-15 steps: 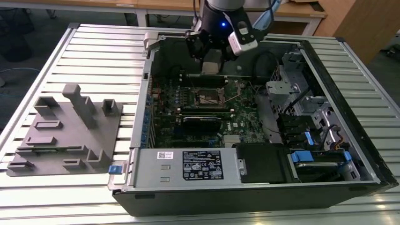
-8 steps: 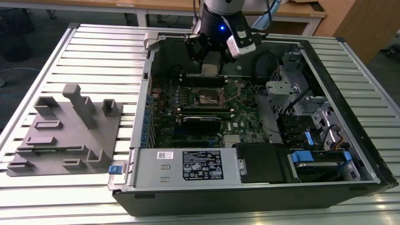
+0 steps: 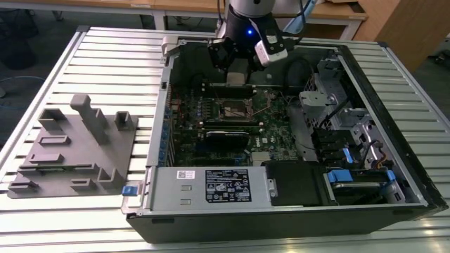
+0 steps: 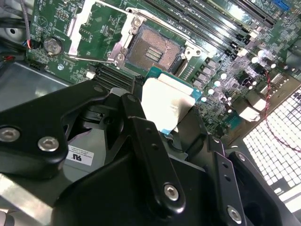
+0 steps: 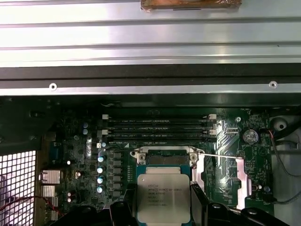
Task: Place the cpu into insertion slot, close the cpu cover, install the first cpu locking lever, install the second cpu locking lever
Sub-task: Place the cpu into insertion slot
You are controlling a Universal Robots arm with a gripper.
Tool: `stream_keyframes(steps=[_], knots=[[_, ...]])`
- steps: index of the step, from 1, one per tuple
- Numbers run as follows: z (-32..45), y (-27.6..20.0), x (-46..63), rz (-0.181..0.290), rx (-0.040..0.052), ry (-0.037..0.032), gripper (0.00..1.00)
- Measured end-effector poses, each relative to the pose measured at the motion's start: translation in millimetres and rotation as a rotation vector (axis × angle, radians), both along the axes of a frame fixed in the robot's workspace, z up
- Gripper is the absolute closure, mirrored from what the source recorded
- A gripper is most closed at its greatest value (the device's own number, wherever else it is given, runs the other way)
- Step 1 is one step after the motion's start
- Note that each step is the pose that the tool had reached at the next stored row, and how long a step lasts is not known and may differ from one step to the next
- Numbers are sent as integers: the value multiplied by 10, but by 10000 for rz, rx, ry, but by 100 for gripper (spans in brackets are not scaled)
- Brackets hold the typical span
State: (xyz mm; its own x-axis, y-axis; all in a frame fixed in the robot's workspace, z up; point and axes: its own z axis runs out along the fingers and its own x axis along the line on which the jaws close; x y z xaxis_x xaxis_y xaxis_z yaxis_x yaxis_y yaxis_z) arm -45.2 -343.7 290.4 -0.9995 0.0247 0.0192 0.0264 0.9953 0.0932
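Pincer [image 5: 163, 213] clamps the cpu [image 5: 163, 195] (printed top in first wrist view) near the insertion slot [image 4: 153, 47].

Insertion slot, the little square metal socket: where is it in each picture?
Exterior view: the silvery-rimmed, dark-centred square insertion slot sits in the middle of the green circuit board.
Second wrist view: uncovered, just past the pale silvery square cpu.
First wrist view: between that cpu and the black memory sticks, at.
Shared landmark: the green circuit board around it.
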Motion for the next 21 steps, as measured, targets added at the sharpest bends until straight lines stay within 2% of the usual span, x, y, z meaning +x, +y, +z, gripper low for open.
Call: stream_keyframes(steps=[16, 21], knots=[[-251, 0, 0, 0, -4, 2, 46], [-266, -1, 0, 0, -5, 3, 46]])
